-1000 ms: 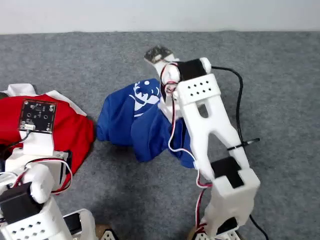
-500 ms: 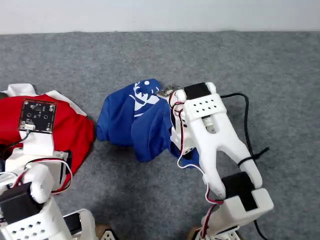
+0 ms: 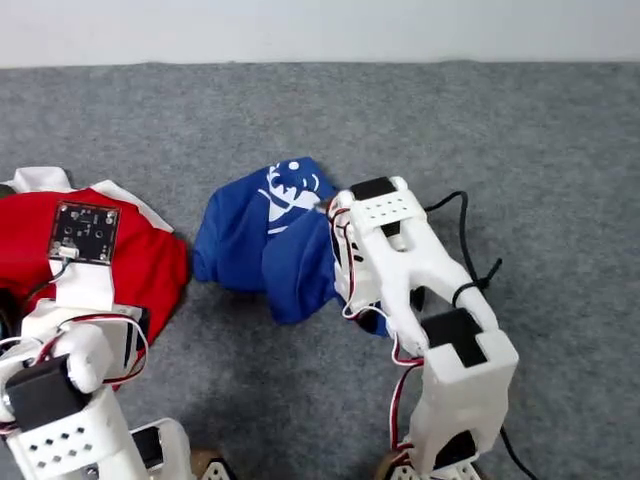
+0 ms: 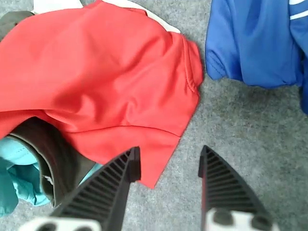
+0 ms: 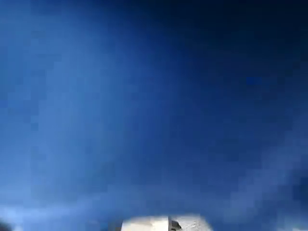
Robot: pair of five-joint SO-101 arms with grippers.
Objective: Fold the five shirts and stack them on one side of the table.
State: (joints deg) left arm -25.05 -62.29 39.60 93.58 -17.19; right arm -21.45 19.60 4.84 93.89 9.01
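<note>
A crumpled blue shirt point(image 3: 265, 235) with a white print lies mid-table. My right arm point(image 3: 395, 250) bends down onto its right part, and the wrist hides the gripper. Blue fabric point(image 5: 144, 96) lies close up against the right wrist camera. A red shirt point(image 3: 140, 255) tops a pile at the table's left edge. My left gripper point(image 4: 166, 166) hangs open just above the red shirt's point(image 4: 96, 82) near hem, holding nothing. The blue shirt point(image 4: 255, 38) lies farther off to its side.
Under the red shirt lie a white shirt point(image 3: 40, 180), a dark olive garment point(image 4: 48, 154) and a teal one point(image 4: 14, 185). Grey carpet point(image 3: 520, 130) covers the table, bare at the far and right sides. A black cable point(image 3: 465, 215) loops beside the right arm.
The right arm pulled back from the blue shirt's far edge and lowered onto the shirt. The left arm shifted only slightly.
</note>
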